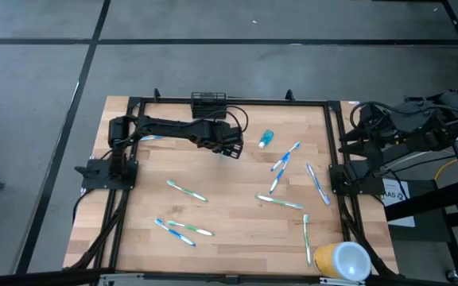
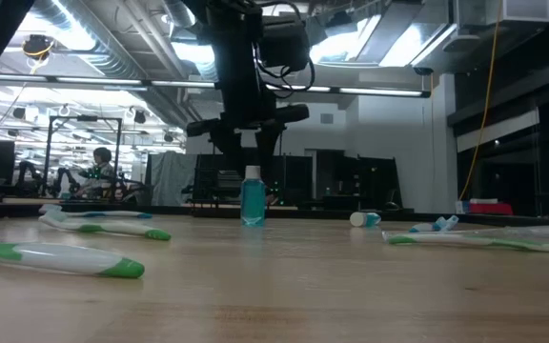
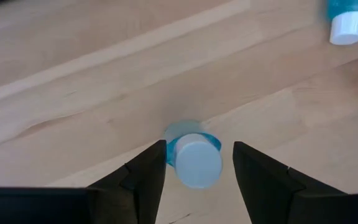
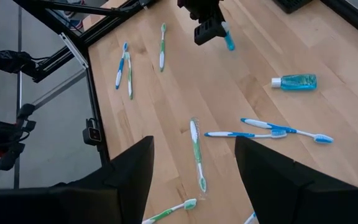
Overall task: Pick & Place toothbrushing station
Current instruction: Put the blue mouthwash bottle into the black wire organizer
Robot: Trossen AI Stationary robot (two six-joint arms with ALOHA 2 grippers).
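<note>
Left tool (image 3: 196, 168) over pale wood desk (image 3: 92, 81), fingers (image 3: 145, 177) spread either side of an upright blue bottle (image 3: 193, 158), white cap up, not touching. Second blue bottle (image 3: 345, 20) lies apart.

Around the pale wooden desk (image 1: 229, 230) we saw a grey concrete floor (image 1: 213, 63) crossed by dark lines. Beyond it, long ceiling strip lights (image 2: 112, 82) glowed, exposed silver ducts (image 2: 122, 43) ran overhead, and a seated person (image 2: 98, 170) worked far off.

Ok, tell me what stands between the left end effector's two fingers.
A small upright blue bottle, white-capped, clear of both fingers; the left wrist view shows it.
</note>
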